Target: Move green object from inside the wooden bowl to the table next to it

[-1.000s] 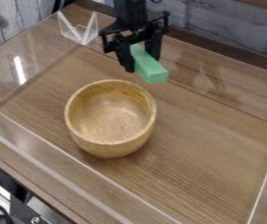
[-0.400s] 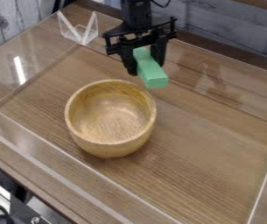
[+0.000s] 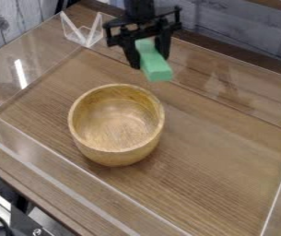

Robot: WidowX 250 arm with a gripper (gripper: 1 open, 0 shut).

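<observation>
Gripper (image 3: 146, 48) of mine pinches the green object (image 3: 155, 65) part-open, above the table (image 3: 216, 157), behind the empty wooden bowl (image 3: 115, 123). Releasing from up here, I risk it bouncing or rolling back into the bowl.

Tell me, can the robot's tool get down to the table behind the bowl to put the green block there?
Probably yes. The tool holds the green block above bare table behind the wooden bowl, and nothing lies beneath it.
</observation>
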